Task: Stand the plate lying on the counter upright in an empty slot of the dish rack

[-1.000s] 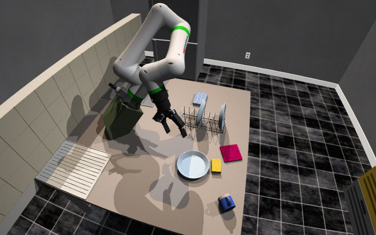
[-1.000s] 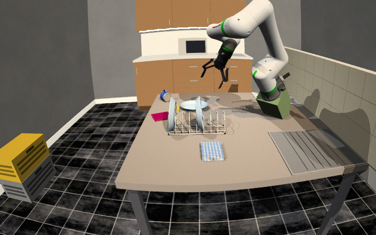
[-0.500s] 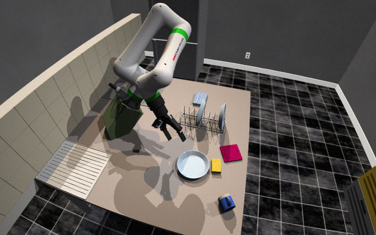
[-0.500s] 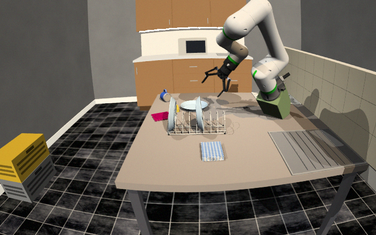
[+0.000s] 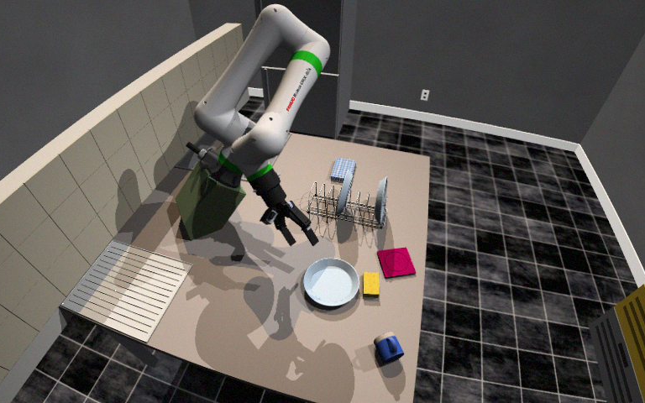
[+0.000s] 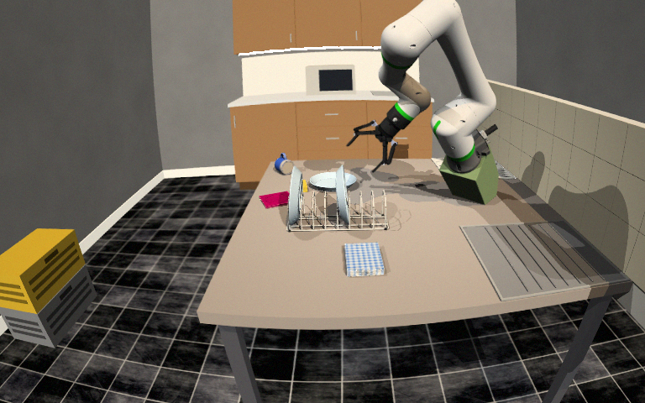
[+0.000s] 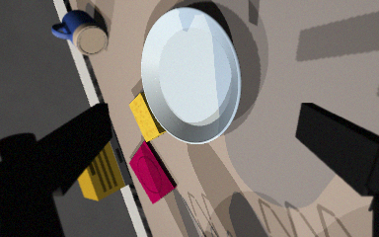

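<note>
A pale blue plate (image 5: 330, 282) lies flat on the counter; it also shows in the wrist view (image 7: 191, 74) and behind the rack in the exterior view (image 6: 326, 180). The wire dish rack (image 5: 348, 203) stands on the counter with two plates upright in it (image 5: 345, 191) (image 5: 381, 197); several slots between and beside them are empty (image 6: 338, 210). My gripper (image 5: 301, 236) is open and empty. It hangs in the air between the rack and the lying plate, tilted toward the plate, and also shows in the exterior view (image 6: 372, 146).
A yellow sponge (image 5: 370, 284) lies right beside the plate, with a magenta pad (image 5: 395, 262) past it. A blue mug (image 5: 388, 348) lies near the counter's edge. A checked cloth (image 5: 343, 170) lies behind the rack. A ribbed drain board (image 5: 127, 287) is at the left. The green arm base (image 5: 208, 201) stands by the wall.
</note>
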`<state>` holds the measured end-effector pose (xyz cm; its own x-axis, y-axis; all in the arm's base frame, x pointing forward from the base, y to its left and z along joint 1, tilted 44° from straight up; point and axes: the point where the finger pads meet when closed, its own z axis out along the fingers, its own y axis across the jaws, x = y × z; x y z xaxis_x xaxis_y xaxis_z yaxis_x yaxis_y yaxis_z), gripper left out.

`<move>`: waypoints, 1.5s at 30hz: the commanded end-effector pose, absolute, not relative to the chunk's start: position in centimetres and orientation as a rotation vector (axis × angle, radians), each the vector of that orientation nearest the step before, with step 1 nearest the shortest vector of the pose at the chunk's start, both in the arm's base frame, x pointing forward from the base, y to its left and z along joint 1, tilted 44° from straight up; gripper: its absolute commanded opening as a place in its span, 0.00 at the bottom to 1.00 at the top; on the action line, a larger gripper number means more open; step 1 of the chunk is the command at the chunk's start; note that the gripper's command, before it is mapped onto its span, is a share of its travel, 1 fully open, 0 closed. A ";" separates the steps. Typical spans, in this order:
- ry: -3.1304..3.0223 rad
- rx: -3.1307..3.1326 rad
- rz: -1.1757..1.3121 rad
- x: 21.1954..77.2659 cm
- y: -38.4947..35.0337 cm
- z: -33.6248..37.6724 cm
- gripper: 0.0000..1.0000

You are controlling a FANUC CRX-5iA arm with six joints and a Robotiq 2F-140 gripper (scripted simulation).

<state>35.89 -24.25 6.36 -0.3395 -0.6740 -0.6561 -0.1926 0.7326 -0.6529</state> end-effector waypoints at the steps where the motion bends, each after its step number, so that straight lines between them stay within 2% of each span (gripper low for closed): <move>1: 1.888 -0.665 -0.583 36.0 -24.2 6.3 1.00; 12: 1.885 -0.661 -0.589 36.1 -24.2 6.1 1.00; 13: 1.885 -0.661 -0.589 36.1 -24.2 6.1 0.24; 45: 1.885 -0.661 -0.589 36.1 -24.2 6.1 0.24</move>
<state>36.08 -24.10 6.09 -0.3398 -0.6739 -0.6561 -0.1813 0.7314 -0.6574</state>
